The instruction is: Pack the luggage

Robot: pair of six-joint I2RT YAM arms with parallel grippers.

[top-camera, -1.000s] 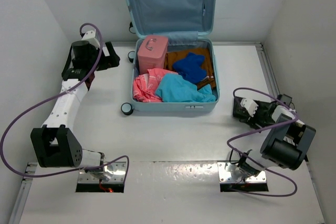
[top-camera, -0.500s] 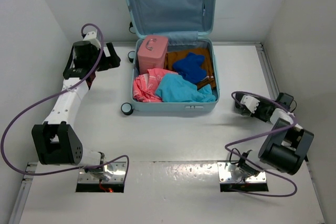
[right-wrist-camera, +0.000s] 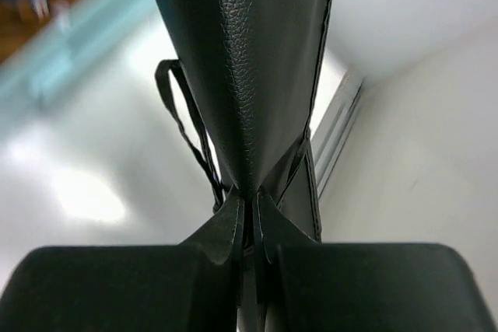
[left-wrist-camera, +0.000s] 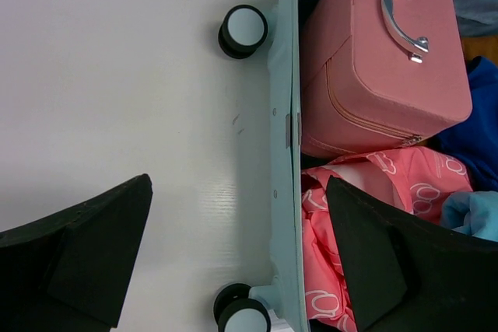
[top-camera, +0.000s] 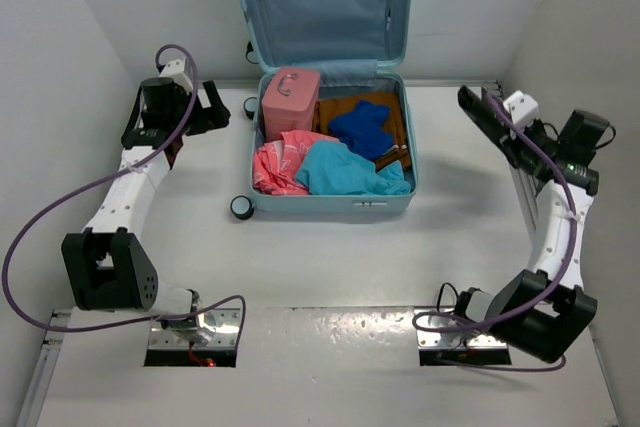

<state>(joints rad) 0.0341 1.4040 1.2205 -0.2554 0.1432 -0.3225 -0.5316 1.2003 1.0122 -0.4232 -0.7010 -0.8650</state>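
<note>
Right gripper [right-wrist-camera: 249,207] clamps a limp black pouch [right-wrist-camera: 241,75] by its edge; left gripper [left-wrist-camera: 237,184] gapes empty beside the stiff-shelled luggage [top-camera: 330,205].

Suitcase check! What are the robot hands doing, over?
Left gripper open beside suitcase. Right gripper shut on black leather pouch, off suitcase's right. Suitcase open, partly packed. Nothing blocking.

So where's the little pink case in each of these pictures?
Top external: the pink case sits upper centre, in the far-left corner of the open suitcase.
Left wrist: the pink case is upper right, silver handle showing.
Right wrist: not in it; a black leather pouch fills the view.
Shared landmark: the pale blue wall of the suitcase, seemingly the blurred upper-left band in the right wrist view.
</note>
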